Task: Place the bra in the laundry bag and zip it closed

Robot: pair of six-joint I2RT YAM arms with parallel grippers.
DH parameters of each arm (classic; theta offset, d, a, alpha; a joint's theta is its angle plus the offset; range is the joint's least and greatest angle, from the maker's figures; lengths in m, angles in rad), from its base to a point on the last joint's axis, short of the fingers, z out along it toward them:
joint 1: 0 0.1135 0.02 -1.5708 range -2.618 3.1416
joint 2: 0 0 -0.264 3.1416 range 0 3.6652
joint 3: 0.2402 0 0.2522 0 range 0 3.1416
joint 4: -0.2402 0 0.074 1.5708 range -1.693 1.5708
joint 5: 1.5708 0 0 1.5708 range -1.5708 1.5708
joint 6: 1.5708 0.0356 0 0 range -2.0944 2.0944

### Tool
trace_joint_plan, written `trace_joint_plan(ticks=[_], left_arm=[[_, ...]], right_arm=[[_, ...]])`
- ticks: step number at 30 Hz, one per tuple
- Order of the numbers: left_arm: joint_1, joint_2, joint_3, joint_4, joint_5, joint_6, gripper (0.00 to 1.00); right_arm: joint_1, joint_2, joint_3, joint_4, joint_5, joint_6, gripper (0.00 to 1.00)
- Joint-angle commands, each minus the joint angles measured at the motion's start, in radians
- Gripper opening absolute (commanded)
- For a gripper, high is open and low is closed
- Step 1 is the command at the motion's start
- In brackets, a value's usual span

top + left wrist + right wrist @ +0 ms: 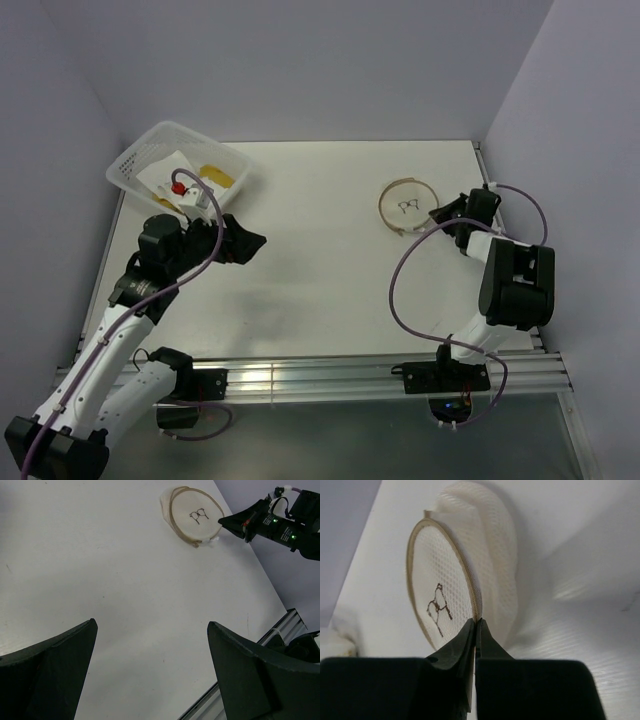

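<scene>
a robot lab cell: white table, bare lilac walls, aluminium mounting rail.

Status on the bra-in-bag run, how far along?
Done: nothing visible; the laundry bag looks flat, no bra in it. In hand: right gripper pinches its rim; left gripper open, empty, near the basket. Left: load bra, zip shut.

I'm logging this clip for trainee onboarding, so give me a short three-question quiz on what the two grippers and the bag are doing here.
1. True or false: the left gripper is open and holds nothing.
2. The right gripper is shut on: A) the rim of the laundry bag, B) a sock, C) nothing.
3. Fill in: the white basket sits at the far ____ corner of the table.
Key: 1 true; 2 A; 3 left.
</scene>
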Motion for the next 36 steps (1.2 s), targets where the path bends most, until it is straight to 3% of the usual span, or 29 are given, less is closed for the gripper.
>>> trace_joint_plan(ticks=[1,5,11,14,17,23,29,36], left_arm=[[0.006,0.02,0.03,0.061,0.057,-0.03,0.99],[0.006,0.066,0.033,0.084,0.103,-0.059,0.99],[0.006,0.085,0.041,0.082,0.101,-0.105,0.99],[0.006,0.08,0.027,0.085,0.081,-0.136,0.99],[0.006,0.089,-0.014,0.126,0.097,-0.176,0.99],[0.006,0.157,-0.09,0.235,0.078,-0.226,0.96],[0.001,0.227,-0.214,0.535,0.097,-0.335,0.93],[-0.051,0.301,-0.334,0.881,0.088,-0.352,0.92]], right_arm=[[0.064,-0.075,-0.038,0.184,-0.174,-0.007,0.0],[0.2,-0.106,-0.001,0.204,-0.442,-0.09,0.0],[0.397,-0.147,0.087,0.153,-0.622,-0.176,0.0],[0.436,-0.147,0.049,0.226,-0.703,-0.122,0.0],[0.469,-0.109,-0.004,0.433,-0.809,-0.021,0.0],[0.5,-0.06,-0.028,0.541,-0.864,0.065,0.0],[0.514,-0.06,-0.031,0.691,-0.906,0.175,0.0],[0.52,-0.032,-0.047,0.843,-0.933,0.312,0.0]])
